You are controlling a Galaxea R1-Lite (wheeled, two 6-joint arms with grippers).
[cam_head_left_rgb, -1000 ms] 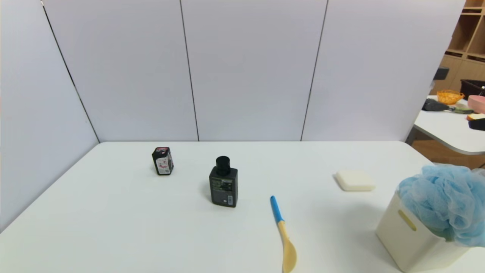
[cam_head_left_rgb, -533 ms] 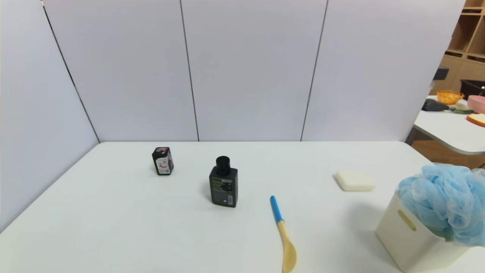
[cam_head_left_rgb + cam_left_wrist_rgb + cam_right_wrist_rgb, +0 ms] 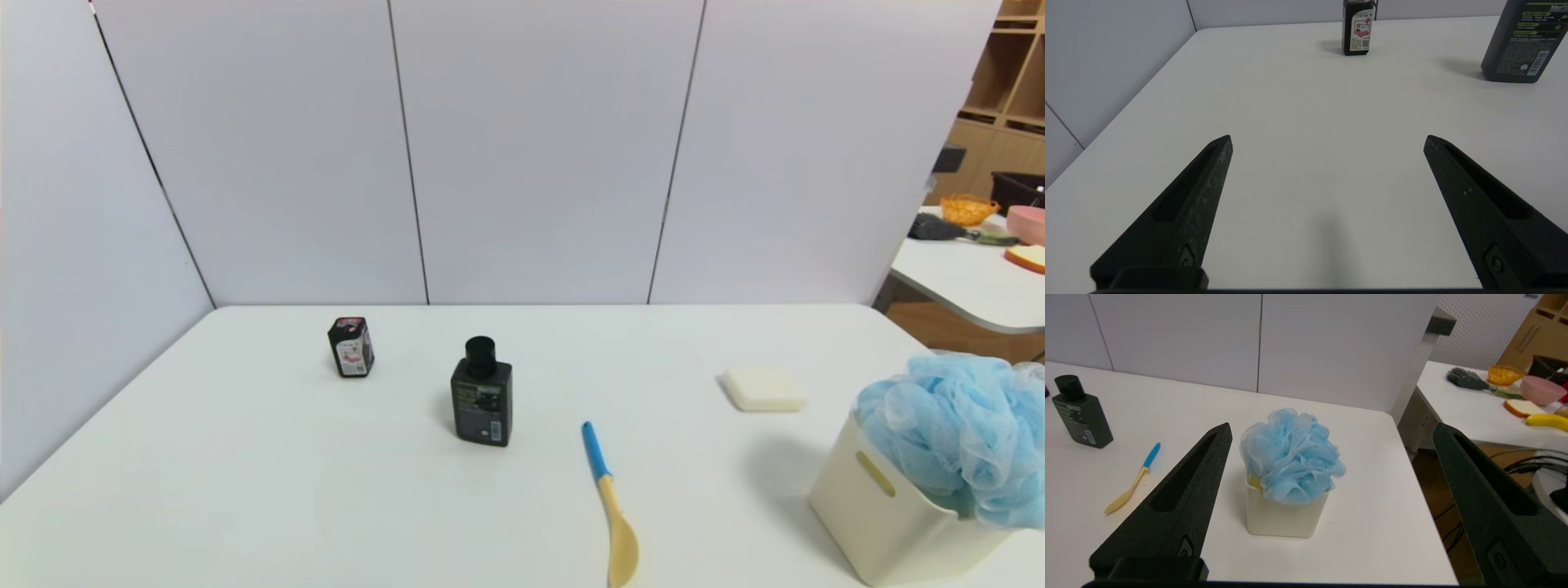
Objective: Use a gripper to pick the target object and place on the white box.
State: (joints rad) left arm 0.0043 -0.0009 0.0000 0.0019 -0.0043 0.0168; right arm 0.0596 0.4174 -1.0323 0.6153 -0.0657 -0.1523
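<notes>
The fluffy light blue bath pouf (image 3: 963,437) (image 3: 1290,455) sits in the top of the cream-white box (image 3: 886,518) (image 3: 1284,516), bulging over its rim, at the table's near right corner. My right gripper (image 3: 1331,430) is open and empty, drawn back from the box, which shows well beyond its fingertips. My left gripper (image 3: 1327,139) hangs open over bare table on the left side, holding nothing. Neither gripper shows in the head view.
A black bottle (image 3: 482,404) and a small black carton (image 3: 351,347) stand mid-table. A blue-handled wooden spoon (image 3: 608,506) lies near the front. A pale cream block (image 3: 765,389) lies behind the box. The table's right edge runs just beyond the box.
The box with the pouf has shifted very slightly and settled. A dark item at the far right edge of the head view is gone.
</notes>
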